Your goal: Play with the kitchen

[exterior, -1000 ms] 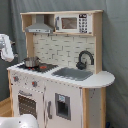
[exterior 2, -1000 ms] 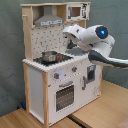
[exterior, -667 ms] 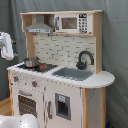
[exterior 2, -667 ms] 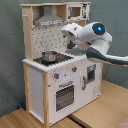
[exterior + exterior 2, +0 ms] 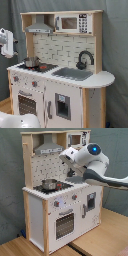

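Claw: the claw point(image 5: 6, 42) shows only as a white block at the first exterior view's left edge; I cannot tell whether it is spread, pressed together or pinching anything.
Claw's place: it hangs in the air beside the stovetop point(image 5: 37, 66), higher than it and touching nothing that I can see, probably because no part of the toy has been picked out yet.
Arm: in the second exterior view the white arm point(image 5: 87, 160) crosses in front of the counter at the height of the tiled back wall point(image 5: 50, 168), hiding the sink side.
Pot: a small metal pot point(image 5: 49, 184) sits on the stovetop, likely parked there as a cooking prop, and is the nearest thing to grab.
Sink: the grey sink point(image 5: 75, 73) lies just beside the stovetop, with the black faucet point(image 5: 85, 59) behind it.
Hood: the grey hood point(image 5: 40, 26) hangs straight above the stovetop.
Oven door: the oven door point(image 5: 65, 223) is below the stovetop and looks closed.
Kitchen: the kitchen point(image 5: 62, 95) stands upright on wooden tabletops point(image 5: 107, 235) against a grey curtain point(image 5: 116, 40).
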Motion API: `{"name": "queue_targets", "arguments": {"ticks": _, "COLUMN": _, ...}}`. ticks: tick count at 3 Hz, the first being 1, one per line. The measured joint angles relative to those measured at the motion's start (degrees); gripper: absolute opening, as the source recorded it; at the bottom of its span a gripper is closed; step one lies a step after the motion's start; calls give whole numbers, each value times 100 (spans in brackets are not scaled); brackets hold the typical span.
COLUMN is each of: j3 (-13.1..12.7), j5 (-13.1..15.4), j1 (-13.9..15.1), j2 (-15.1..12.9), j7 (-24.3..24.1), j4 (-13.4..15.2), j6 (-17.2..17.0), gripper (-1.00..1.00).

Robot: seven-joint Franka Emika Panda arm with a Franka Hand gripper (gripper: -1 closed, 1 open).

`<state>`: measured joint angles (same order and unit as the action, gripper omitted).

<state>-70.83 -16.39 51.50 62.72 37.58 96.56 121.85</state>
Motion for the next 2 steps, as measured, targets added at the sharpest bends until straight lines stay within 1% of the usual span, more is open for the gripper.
{"name": "queue_targets", "arguments": {"ticks": 1, "j3": -105, "j5": -230, "j1": 203, "j2": -218, "j7": -4, "j4": -313, "j6": -523, "gripper": 100}}
{"name": "queue_targets", "arguments": {"ticks": 2, "j3": -296, "j5": -509, "j1": 482, "j2": -462, "j7": -2, "j4": -553, "j6": -915, "gripper": 100}}
